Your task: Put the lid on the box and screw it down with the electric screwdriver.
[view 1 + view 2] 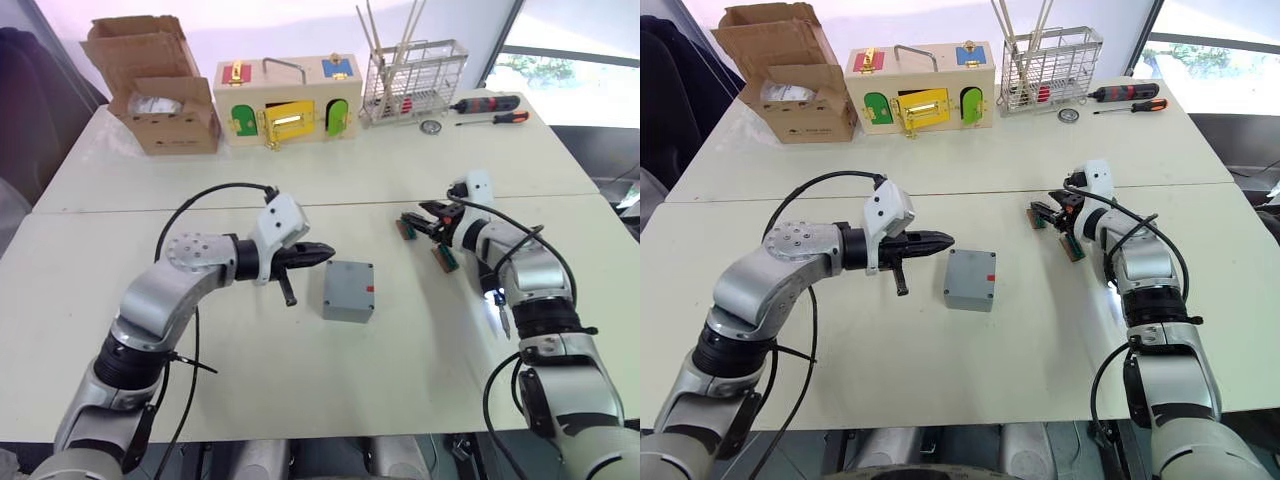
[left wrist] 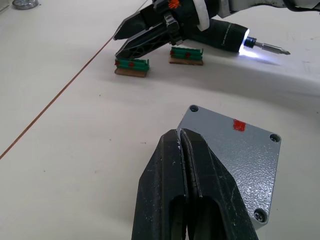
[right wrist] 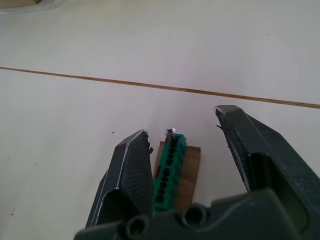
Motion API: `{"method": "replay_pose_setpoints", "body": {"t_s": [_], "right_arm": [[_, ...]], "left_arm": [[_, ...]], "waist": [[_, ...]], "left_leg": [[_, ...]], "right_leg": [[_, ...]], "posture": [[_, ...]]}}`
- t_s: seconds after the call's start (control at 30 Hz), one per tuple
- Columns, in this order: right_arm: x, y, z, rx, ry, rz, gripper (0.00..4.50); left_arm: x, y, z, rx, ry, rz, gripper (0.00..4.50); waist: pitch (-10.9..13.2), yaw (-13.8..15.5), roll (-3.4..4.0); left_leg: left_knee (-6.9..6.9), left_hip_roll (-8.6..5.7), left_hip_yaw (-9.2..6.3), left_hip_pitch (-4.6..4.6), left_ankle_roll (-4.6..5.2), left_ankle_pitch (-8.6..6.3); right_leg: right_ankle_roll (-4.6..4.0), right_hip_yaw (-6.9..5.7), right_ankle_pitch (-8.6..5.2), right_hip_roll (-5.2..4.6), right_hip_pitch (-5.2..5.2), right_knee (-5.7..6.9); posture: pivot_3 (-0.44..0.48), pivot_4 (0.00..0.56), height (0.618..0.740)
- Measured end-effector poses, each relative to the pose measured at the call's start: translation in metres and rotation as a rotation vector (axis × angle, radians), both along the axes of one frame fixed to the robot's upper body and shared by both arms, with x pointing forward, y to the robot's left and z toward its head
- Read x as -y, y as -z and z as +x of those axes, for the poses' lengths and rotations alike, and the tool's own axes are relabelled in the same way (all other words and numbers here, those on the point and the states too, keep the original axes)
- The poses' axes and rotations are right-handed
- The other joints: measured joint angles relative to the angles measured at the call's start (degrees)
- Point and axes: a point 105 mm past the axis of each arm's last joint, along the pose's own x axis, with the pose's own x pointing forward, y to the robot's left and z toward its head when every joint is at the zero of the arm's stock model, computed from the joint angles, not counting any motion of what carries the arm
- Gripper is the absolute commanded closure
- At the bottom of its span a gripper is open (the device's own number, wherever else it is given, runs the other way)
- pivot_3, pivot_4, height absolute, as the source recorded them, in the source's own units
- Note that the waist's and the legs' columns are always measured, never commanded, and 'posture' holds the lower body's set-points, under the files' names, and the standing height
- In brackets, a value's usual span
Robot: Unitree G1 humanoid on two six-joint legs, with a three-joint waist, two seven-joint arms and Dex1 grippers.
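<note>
The grey box [image 1: 346, 306] stands mid-table with the lid [image 2: 235, 150] lying flat on top of it; the lid has a red mark and screws at its corners. My left gripper [image 1: 326, 254] is shut and empty, its tips just left of and slightly above the box. My right gripper [image 3: 182, 122] is open at the table's right, low over a green terminal block [image 3: 170, 170] that lies between its fingers. The electric screwdriver [image 2: 222, 35] lies along the underside of my right forearm, its lit tip [image 1: 489, 296] pointing back toward me.
A second green terminal block [image 1: 443, 258] lies by my right wrist. Along the far edge stand a cardboard box [image 1: 160, 105], a wooden box with coloured doors [image 1: 285, 100], a wire rack [image 1: 415, 80] and two manual screwdrivers [image 1: 490, 105].
</note>
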Motion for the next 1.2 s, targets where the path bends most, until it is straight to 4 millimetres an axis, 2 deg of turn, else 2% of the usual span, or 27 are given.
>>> {"method": "replay_pose_setpoints", "body": {"t_s": [0.17, 0.5, 0.63, 0.7, 1.07, 1.2], "right_arm": [[0.0, 0.009, 0.001, -0.031, 0.009, 0.023, 2.07], [-0.007, 0.006, 0.005, -0.023, 0.009, 0.065, 2.07], [-0.006, 0.008, 0.005, -0.03, 0.017, 0.072, 3.32], [-0.007, 0.008, 0.005, -0.022, 0.015, 0.076, 4.47], [-0.01, 0.006, 0.006, -0.013, 0.009, 0.083, 4.47], [-0.013, -0.006, 0.005, 0.019, -0.004, 0.094, 4.47]], "left_arm": [[0.0, 0.001, 0.001, 0.002, -0.013, 0.001, 4.5], [0.001, 0.007, -0.001, -0.007, -0.003, 0.028, 4.5], [-0.002, 0.014, -0.001, -0.03, -0.01, 0.032, 4.5], [-0.001, 0.014, -0.001, -0.029, -0.009, 0.032, 4.5], [-0.002, 0.014, -0.001, -0.019, -0.009, 0.028, 4.5], [-0.003, 0.014, -0.001, -0.02, -0.012, 0.034, 4.5]], "waist": [[0.0, -0.1, 0.0], [0.0, -0.1, 0.0], [0.0, -0.1, 0.0], [0.0, -0.1, 0.0], [0.0, -0.1, 0.0], [0.0, -0.1, 0.01]], "left_leg": [[0.0, 0.0, 0.0, 0.0, 0.0, 0.0], [0.0, 0.0, 0.0, 0.0, 0.0, 0.0], [0.0, 0.0, 0.0, 0.0, 0.0, 0.0], [0.0, 0.0, 0.0, 0.0, 0.0, 0.0], [0.0, 0.0, 0.0, 0.0, 0.0, 0.0], [0.0, 0.0, 0.0, 0.0, 0.0, 0.0]], "right_leg": [[0.0, 0.0, 0.0, 0.0, 0.0, 0.0], [0.0, 0.0, 0.0, 0.0, 0.0, 0.0], [0.0, 0.0, 0.0, 0.0, 0.0, 0.0], [0.0, 0.0, 0.0, 0.0, 0.0, 0.0], [0.0, 0.0, 0.0, 0.0, 0.0, 0.01], [0.0, 0.01, 0.0, 0.0, 0.0, 0.01]], "posture": [[0.0, 0.15, 0.73], [0.0, 0.15, 0.73], [0.0, 0.15, 0.73], [0.0, 0.15, 0.73], [0.0, 0.15, 0.73], [0.0, 0.15, 0.73]]}}
